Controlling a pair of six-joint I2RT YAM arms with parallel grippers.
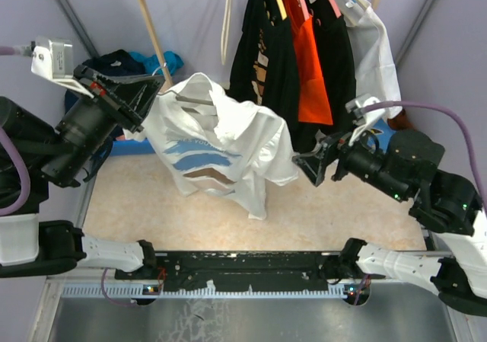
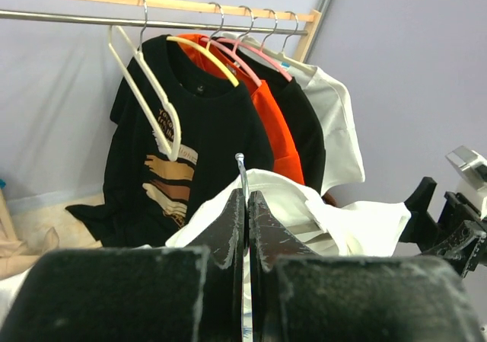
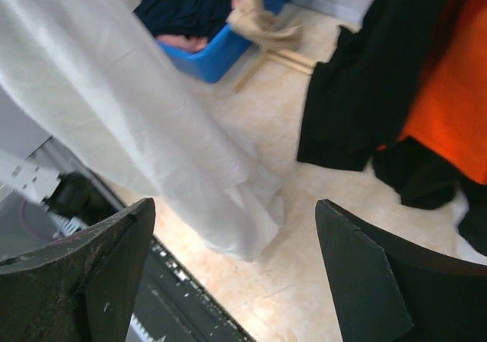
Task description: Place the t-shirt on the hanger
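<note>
Where surface (image 1: 342, 212) lies beige, walls (image 1: 190, 22) (lilac, seemingly)

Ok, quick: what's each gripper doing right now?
Left gripper: closed on the wire hook of the hanger, t-shirt draped over it.
Right gripper: open, holding nothing.

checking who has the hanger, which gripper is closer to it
Left. The left gripper is shut on the hanger at its wire hook; the right gripper stands open beside the t-shirt, apart from the hanger.
</note>
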